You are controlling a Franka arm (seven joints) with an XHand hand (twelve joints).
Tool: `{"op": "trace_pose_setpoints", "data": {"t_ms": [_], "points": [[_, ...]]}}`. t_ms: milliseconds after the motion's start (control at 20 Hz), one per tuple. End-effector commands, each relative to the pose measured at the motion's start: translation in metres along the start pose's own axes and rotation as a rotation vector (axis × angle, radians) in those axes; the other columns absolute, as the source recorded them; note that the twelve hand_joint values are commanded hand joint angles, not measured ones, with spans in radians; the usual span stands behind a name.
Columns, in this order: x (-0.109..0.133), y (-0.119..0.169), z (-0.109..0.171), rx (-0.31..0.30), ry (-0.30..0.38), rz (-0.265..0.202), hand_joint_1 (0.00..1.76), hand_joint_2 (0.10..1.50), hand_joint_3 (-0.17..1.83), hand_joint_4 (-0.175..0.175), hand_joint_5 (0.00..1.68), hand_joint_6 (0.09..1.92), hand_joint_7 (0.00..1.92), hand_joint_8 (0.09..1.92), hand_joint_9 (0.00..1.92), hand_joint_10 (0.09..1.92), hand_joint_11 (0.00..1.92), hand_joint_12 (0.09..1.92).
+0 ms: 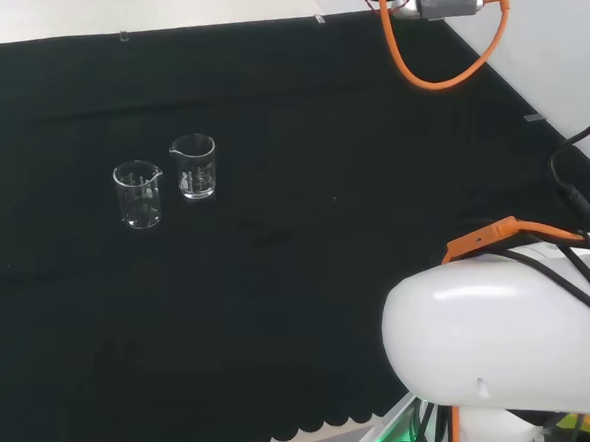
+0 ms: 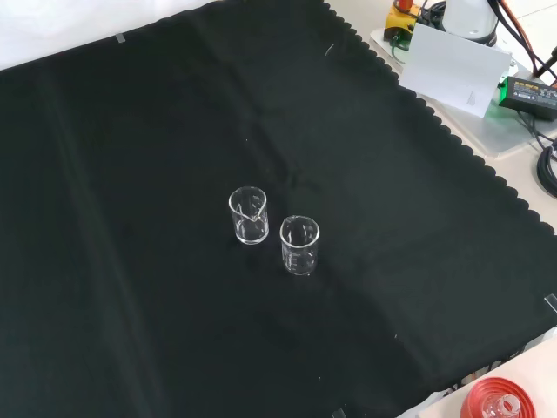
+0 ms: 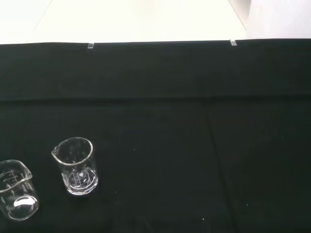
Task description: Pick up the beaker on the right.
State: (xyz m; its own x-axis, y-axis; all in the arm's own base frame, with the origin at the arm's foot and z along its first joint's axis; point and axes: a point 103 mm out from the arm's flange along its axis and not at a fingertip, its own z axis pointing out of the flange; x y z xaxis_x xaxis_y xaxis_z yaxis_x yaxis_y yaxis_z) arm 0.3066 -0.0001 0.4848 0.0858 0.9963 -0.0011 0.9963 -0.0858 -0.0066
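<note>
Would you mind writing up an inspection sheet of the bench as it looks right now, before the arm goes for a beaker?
Surface: black cloth with a scalloped edge, lying flat over the bench.
Job's things: two clear beakers, upright and apart, both seemingly empty; in the head view the right beaker stands slightly farther off than the left beaker.
Clutter: a red ribbed stand at the cloth's near corner in the front view.
Hand: nothing seen; the arm's white link stands at the head view's right.
Cables: orange cable and black leads at the arm.
Surroundings: a white card and electronics beyond the cloth.
</note>
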Motion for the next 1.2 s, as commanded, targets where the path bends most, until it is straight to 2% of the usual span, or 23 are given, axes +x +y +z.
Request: {"op": "trace_pose_setpoints", "data": {"t_ms": [50,300,400,600,700,800,900,1050,1200], "points": [[0.011,-0.007,-0.009,-0.028,-0.006,0.006,0.2,1.43,0.08,-0.043,0.22,0.09,0.22,0.09,0.32,0.09,0.0,0.94],[0.004,-0.004,-0.011,-0.016,0.019,0.009,0.21,1.44,0.09,-0.043,0.23,0.09,0.22,0.09,0.32,0.09,0.0,0.96],[0.01,-0.006,-0.01,-0.019,0.0,0.01,0.21,1.44,0.09,-0.043,0.23,0.09,0.22,0.09,0.31,0.09,0.0,0.96],[0.002,0.001,-0.004,-0.003,0.004,0.021,0.22,1.44,0.08,-0.042,0.23,0.09,0.22,0.09,0.31,0.1,0.0,0.95],[-0.007,0.006,0.003,0.007,0.014,0.03,0.24,1.42,0.08,-0.042,0.22,0.09,0.2,0.1,0.24,0.26,0.0,0.95],[-0.017,0.012,0.011,0.009,0.008,0.041,0.26,1.39,0.07,-0.043,0.21,0.09,0.17,0.17,0.14,0.49,0.0,0.95],[-0.027,0.018,0.017,0.015,0.019,0.049,0.29,1.37,0.08,-0.044,0.2,0.09,0.13,0.27,0.08,0.64,0.0,0.95],[-0.041,0.026,0.028,0.016,0.034,0.071,0.32,1.33,0.09,-0.046,0.19,0.09,0.06,0.43,0.05,0.71,0.0,0.95],[-0.053,0.035,0.04,0.017,0.052,0.093,0.33,1.32,0.1,-0.047,0.18,0.09,0.04,0.48,0.05,0.72,0.0,0.95]]}}
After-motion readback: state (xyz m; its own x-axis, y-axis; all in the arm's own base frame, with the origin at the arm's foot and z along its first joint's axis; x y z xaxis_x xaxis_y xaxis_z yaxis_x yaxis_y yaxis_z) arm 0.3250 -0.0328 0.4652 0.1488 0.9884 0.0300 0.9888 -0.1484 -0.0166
